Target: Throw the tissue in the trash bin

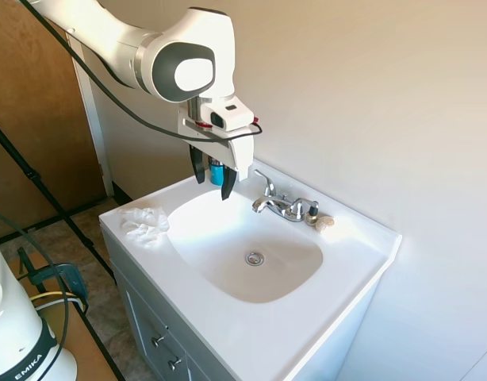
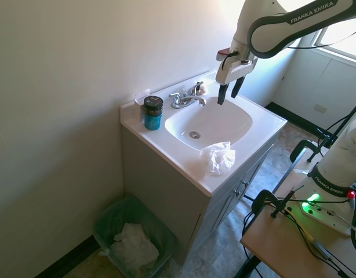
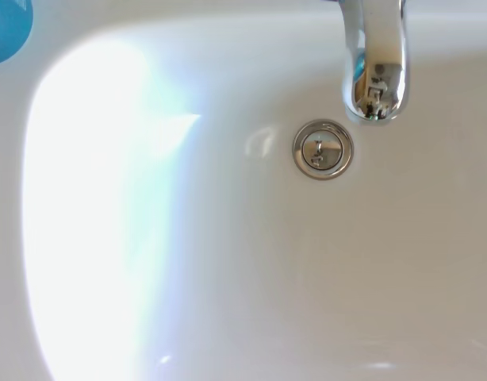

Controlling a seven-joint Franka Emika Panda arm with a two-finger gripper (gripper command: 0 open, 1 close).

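Observation:
The tissue (image 1: 143,223) (image 2: 219,157), a crumpled white wad, lies on the sink counter's front corner, beside the basin. My gripper (image 1: 212,182) (image 2: 229,92) hangs open and empty above the basin, near the faucet, well apart from the tissue. The trash bin (image 2: 131,237), a green bin lined with a bag and holding white paper, stands on the floor beside the cabinet by the wall; it is out of the first exterior view. The wrist view shows only the basin, drain, faucet spout and the edge of the blue jar.
A chrome faucet (image 1: 280,204) (image 2: 186,98) (image 3: 374,63) stands at the back of the white sink (image 1: 347,278) (image 2: 256,113). A blue jar with a dark lid (image 2: 152,112) sits at the counter's back corner. A small beige shell-like lump (image 1: 324,223) lies by the faucet.

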